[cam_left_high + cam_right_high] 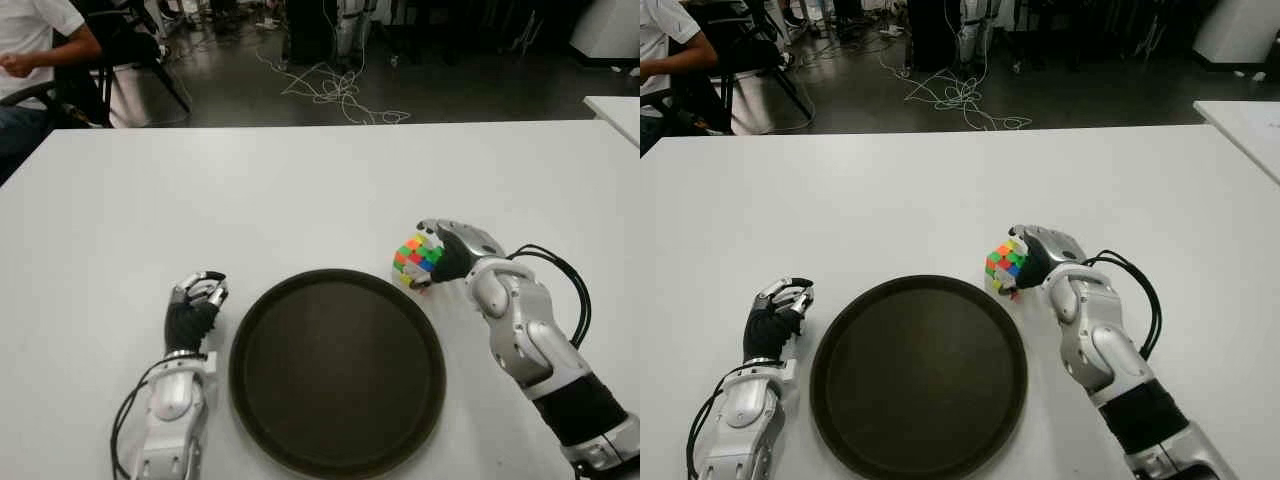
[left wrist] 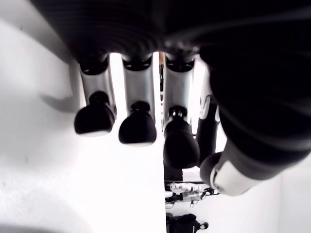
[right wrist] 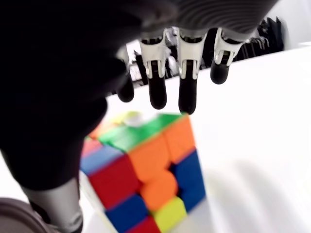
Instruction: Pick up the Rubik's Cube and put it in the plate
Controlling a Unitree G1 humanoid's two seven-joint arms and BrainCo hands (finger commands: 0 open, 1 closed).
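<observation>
The cube (image 1: 417, 260) is a scrambled multicoloured puzzle cube showing green, orange, red, blue and yellow squares; in the right wrist view (image 3: 146, 170) its near face mixes orange, red, blue and yellow, with green and orange along the top. It sits at the 2 o'clock edge of the plate (image 1: 300, 400), just outside the rim, with one corner turned toward the robot; whether it touches the white table cannot be told. The right hand (image 1: 455, 250) is at the cube's 3 o'clock side. Its fingers (image 3: 187, 82) reach over the top of the cube, with the thumb down the opposite side, but the hand is open and not closed around the cube. The plate is a round, dark, shallow tray with a raised rim, lying flat on the table and centred in front of the robot. The left hand (image 1: 195, 305) shows at the plate's 9 o'clock side, just beside the rim; its fingers (image 2: 137, 128) are curled and hold nothing. At 11 o'clock, beyond the far table edge, a seated person (image 1: 35, 60) is partly in view, and cables (image 1: 335, 90) lie on the dark floor at 12 o'clock.
</observation>
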